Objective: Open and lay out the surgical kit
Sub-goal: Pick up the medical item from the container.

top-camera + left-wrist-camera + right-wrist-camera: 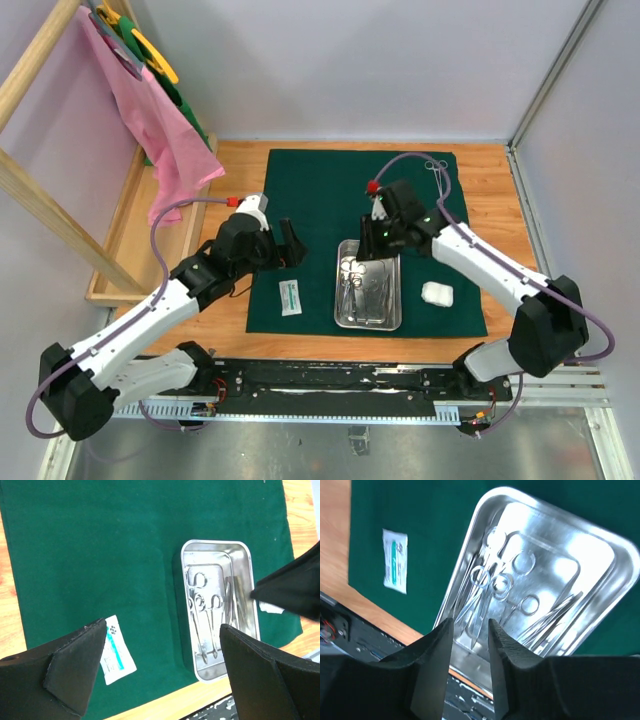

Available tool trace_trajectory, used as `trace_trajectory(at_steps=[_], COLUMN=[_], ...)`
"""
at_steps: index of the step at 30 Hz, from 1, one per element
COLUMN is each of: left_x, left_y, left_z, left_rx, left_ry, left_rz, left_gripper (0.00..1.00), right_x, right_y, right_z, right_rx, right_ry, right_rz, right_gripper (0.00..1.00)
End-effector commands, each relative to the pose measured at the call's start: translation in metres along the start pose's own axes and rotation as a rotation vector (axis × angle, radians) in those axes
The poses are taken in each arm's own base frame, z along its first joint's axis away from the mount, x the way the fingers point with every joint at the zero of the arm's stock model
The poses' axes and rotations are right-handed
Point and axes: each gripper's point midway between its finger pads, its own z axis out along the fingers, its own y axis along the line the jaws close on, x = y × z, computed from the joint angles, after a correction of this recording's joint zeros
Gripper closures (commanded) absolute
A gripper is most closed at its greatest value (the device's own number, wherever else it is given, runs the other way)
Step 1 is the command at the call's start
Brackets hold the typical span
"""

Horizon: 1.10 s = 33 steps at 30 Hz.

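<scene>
Surgical kit (320, 230) lies unwrapped on the wooden counter (490, 200). Its dark green cloth (320, 190) is spread flat, and the steel tray (368, 326) sits at the cloth's near middle. Left fingers (75, 665) stand wide apart, holding nothing, above the cloth left of the tray. Right fingers (437, 650) hover over the tray with only a narrow gap between them and nothing in it. Ring-handled clamps (202, 615) lie heaped inside the tray. The white gauze wad (437, 293) rests on the cloth right of the tray, the small white packet (290, 297) on its left.
</scene>
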Motion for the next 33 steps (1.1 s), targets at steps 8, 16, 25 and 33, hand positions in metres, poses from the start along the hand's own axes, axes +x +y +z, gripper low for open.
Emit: trace_trajectory(at_steps=[8,16,25,33], left_x=[-0.010,-0.003,0.000,0.002], left_y=[-0.013,-0.008,-0.005,-0.001], left_z=[-0.034,-0.037,-0.036,-0.036], left_rx=[0.098,0.093,0.086,0.074], left_ry=[-0.031,-0.022,-0.020,-0.019], left_rz=[-0.015,-0.016,-0.010,-0.012], left_gripper=[0.01,0.01,0.01,0.01], right_x=[0.081,0.106,0.114,0.117], right_y=[0.017,0.015,0.011,0.002], right_z=[0.049,0.067,0.085,0.091], right_rx=[0.237,0.296,0.306,0.354], right_ry=[0.163,0.238,0.265,0.282], right_rz=[-0.056,-0.068,-0.073,-0.088], right_gripper=[0.62,0.62,0.67,0.73])
